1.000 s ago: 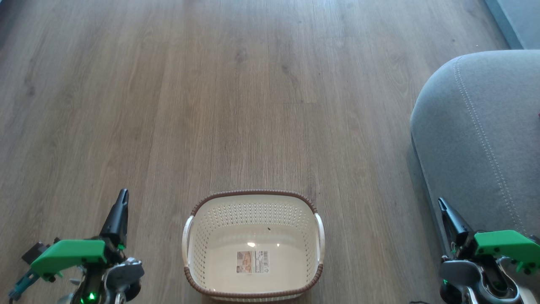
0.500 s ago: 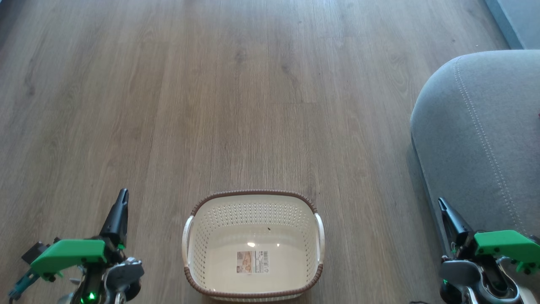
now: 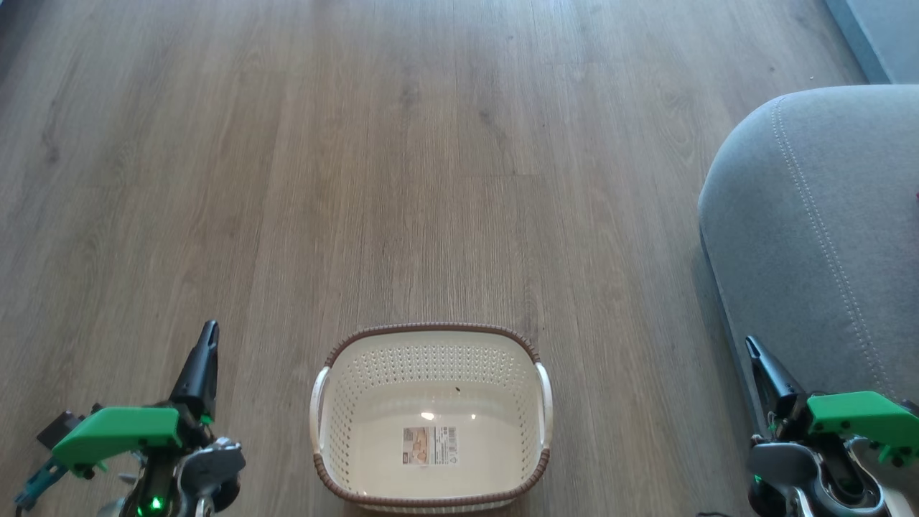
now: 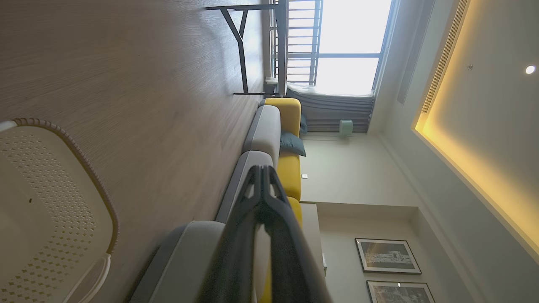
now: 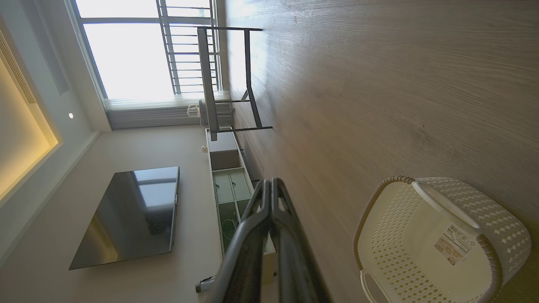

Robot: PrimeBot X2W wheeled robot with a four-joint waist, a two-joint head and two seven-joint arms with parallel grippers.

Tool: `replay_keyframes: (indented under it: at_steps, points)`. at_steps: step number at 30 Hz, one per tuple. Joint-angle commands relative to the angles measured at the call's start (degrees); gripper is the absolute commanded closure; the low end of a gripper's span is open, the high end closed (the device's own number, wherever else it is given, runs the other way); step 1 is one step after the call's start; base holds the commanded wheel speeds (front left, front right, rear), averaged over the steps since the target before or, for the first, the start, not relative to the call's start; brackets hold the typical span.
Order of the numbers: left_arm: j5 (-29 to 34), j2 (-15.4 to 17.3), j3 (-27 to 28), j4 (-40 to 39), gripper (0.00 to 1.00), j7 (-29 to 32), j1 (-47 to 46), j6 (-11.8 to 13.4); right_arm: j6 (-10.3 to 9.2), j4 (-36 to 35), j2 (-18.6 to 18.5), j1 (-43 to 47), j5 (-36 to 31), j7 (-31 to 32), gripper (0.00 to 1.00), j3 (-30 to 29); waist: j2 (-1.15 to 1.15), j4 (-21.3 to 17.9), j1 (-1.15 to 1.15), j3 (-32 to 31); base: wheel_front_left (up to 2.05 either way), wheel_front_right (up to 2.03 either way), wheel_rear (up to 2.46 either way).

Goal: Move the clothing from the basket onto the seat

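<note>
Basket [image 3: 431, 362]: on floor [image 3: 431, 179] near seat [image 3: 811, 215], empty, bottom label [image 3: 429, 445] exposed; transfer apparently finished. Left tool [image 3: 210, 329], right tool [image 3: 750, 345]: fingers pressed together, holding nothing, parked either side.

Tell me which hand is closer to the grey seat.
Right. The right hand is just beside the seat, by its front edge at lower right. The left hand is far off at lower left, on the other side of the basket.

Brown wood floor [image 3: 431, 179] all around. Right wrist view: bright window [image 5: 126, 50] at 10 o'clock, black TV [image 5: 130, 214] at 8 o'clock.
</note>
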Motion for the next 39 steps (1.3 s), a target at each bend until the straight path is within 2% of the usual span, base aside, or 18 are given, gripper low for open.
replay_keyframes:
  at_steps: [1, 39]
  points:
    - [-0.23, 0.47, 2.06, -2.04, 1.0, 0.42, -3.23, -0.39, 0.4, -2.33, -0.41, -3.0, 0.21, 0.5, 1.0, 0.92, 0.0, 0.0, 0.0, 0.0, 0.0, 0.0, 0.0]
    - [-0.24, 0.47, 2.05, -2.05, 1.0, 0.42, -3.23, -0.39, 0.4, -2.33, -0.4, -3.0, 0.19, 0.52, 1.0, 0.89, 0.0, 0.0, 0.0, 0.0, 0.0, 0.0, 0.0]
